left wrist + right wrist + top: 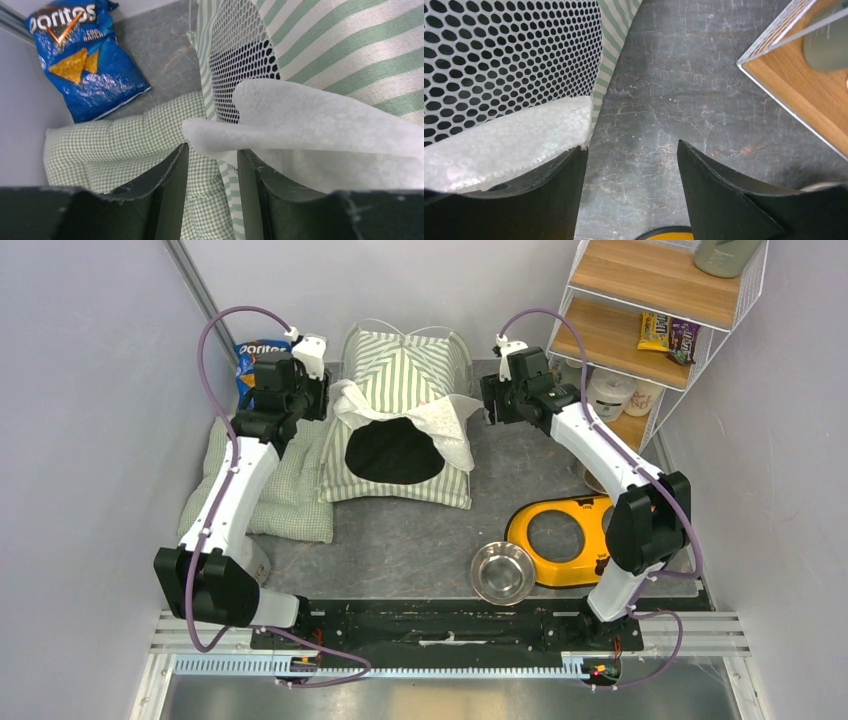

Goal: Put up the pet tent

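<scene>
Two grippers, both with jaws parted and gripping nothing; left gripper (pixel 212 150) has the corner of a white flap (pixel 310 125) lying loose just above its gap, checked green cushion (pixel 115 140) showing between the fingers; right gripper (pixel 632 145) spans bare grey table (pixel 664 75), the flap's other edge touching its inner finger. Between them the pet tent (pixel 400 390) stands erected at rear centre, dark round opening facing the arm bases, flap draped over the opening's top, mesh panels on both sides. Cushion touches the tent's left side; Doritos bag (pixel 82 55) behind it; yellow bowl holder (pixel 560 535) and steel bowl (pixel 502 572) near right; wire shelf (pixel 640 310) in the far right corner.
</scene>
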Robot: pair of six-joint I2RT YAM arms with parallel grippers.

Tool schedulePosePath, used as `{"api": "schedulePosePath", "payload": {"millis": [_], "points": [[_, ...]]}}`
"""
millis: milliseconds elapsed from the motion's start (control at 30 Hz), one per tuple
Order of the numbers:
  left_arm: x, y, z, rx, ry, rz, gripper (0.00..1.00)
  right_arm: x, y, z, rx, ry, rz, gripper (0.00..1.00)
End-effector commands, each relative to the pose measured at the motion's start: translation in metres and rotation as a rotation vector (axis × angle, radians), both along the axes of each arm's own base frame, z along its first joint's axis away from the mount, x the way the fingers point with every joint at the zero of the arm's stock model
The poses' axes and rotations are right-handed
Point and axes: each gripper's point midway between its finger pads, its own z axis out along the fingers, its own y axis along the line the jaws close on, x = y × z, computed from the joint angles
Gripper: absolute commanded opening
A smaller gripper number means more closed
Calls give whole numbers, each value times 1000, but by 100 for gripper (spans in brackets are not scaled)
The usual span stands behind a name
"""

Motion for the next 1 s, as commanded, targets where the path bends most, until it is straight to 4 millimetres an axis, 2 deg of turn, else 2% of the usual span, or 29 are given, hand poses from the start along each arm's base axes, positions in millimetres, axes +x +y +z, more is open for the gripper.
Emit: {"api": "schedulePosePath", "payload": {"millis": [0,67,100,200,300,400,467,533,667,767,900,967], "points": [[-6,12,14,-90,-4,131,47,1,-2,40,68,-29,-83,73],[-8,27,18,-79,6,236,47,-1,-8,55,69,-52,-113,73],[-8,41,24,-69,-3,331,47,-2,-10,67,81,-72,-126,73],[-16,74,41,-21,-36,530,47,-15,-1,101,153,-99,-77,72],[-23,89,56,0,-83,611,47,-28,11,130,247,-118,-33,71],[-30,91,68,-15,-115,628,47,-36,7,152,276,-168,-50,72],[-33,85,75,-48,-129,596,47,-42,12,167,300,-196,-6,73],[-34,71,80,-102,-134,520,47,-52,27,183,352,-232,85,73],[-39,36,93,-215,-147,338,47,-79,71,201,405,-262,334,71],[-47,13,104,-287,-169,214,48,-89,97,196,390,-261,420,71],[-58,-10,109,-371,-180,100,49,-78,112,175,329,-243,417,67],[-61,-15,108,-392,-174,78,49,-70,117,163,298,-238,403,64]]}}
